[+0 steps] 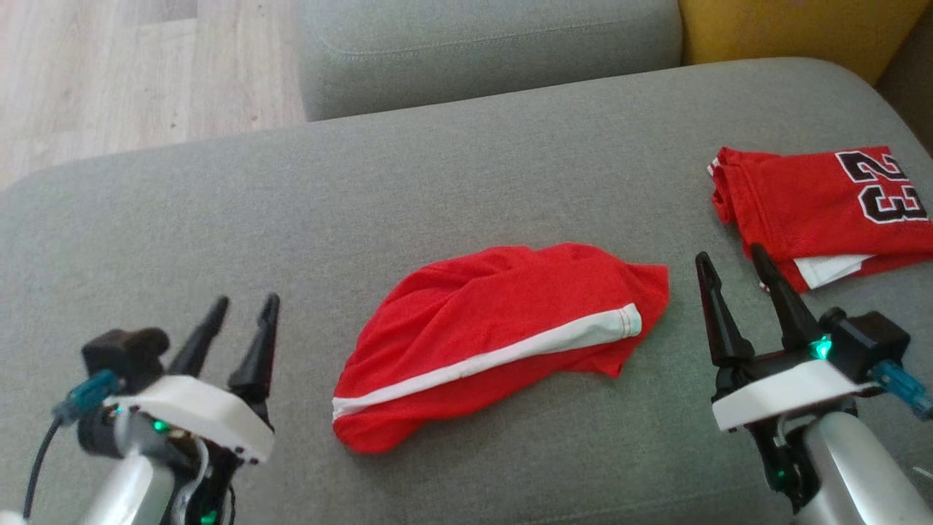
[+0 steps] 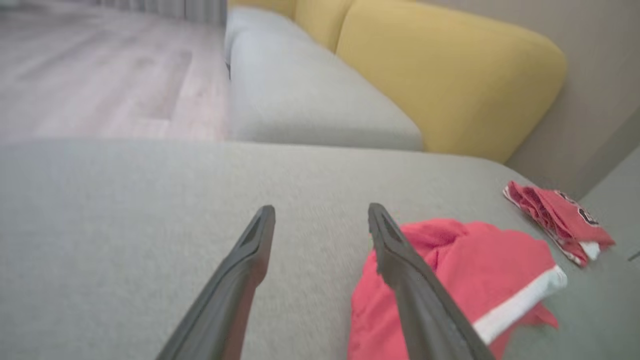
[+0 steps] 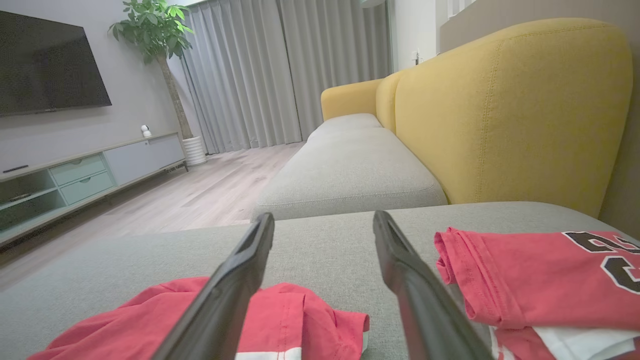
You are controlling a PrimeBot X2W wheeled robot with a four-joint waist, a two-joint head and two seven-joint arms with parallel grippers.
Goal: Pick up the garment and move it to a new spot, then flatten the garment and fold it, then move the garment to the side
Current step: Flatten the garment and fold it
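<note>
A rumpled red garment (image 1: pixel 496 335) with a white stripe lies loose in the middle of the grey cushion (image 1: pixel 437 182); it also shows as the red garment (image 2: pixel 465 280) and as the red garment (image 3: pixel 280 320). My left gripper (image 1: pixel 244 313) hovers open at the lower left, well apart from the garment, nothing between its fingers (image 2: pixel 250 260). My right gripper (image 1: pixel 729 266) stands open at the lower right, just right of the garment, its fingers (image 3: pixel 400 260) holding nothing.
A folded red jersey (image 1: pixel 824 204) with a black number lies at the cushion's right edge, close to my right gripper. A second grey cushion (image 1: pixel 481 51) and a yellow backrest (image 1: pixel 794 29) lie beyond. Wooden floor (image 1: pixel 109 73) is at the far left.
</note>
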